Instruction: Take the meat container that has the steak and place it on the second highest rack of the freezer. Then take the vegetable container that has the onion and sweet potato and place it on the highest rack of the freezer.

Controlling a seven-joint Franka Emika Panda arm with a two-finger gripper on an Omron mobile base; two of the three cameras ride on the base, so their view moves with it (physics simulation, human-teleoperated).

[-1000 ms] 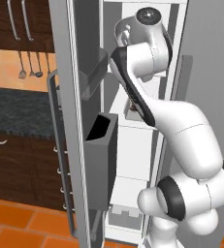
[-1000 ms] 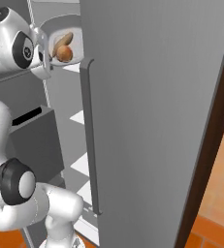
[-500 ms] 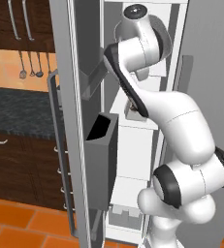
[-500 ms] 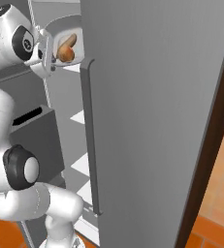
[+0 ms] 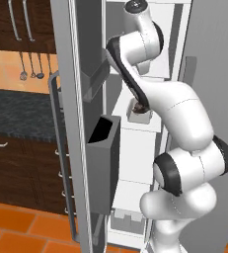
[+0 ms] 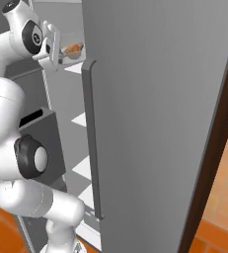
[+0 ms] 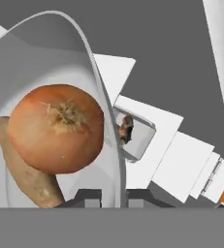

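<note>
While a second ago I held it lower, the gripper (image 7: 106, 196) now pinches the rim of the pale grey vegetable bowl (image 7: 101, 116), raised toward the freezer's top rack (image 6: 75, 67); release pending.

We see freezer (image 5: 150, 128) cavity narrow; open door with grey bins (image 5: 103, 163) hems it on left, closed grey door (image 6: 155, 123) walls off right. White arm (image 5: 177, 113) takes most of opening. Meat container (image 5: 139, 112) sits on second shelf. Bowl (image 7: 50, 58), pinched at rim by gripper (image 7: 108, 196), blocks top rack; bare shelves (image 6: 83, 168) below meat container.
</note>
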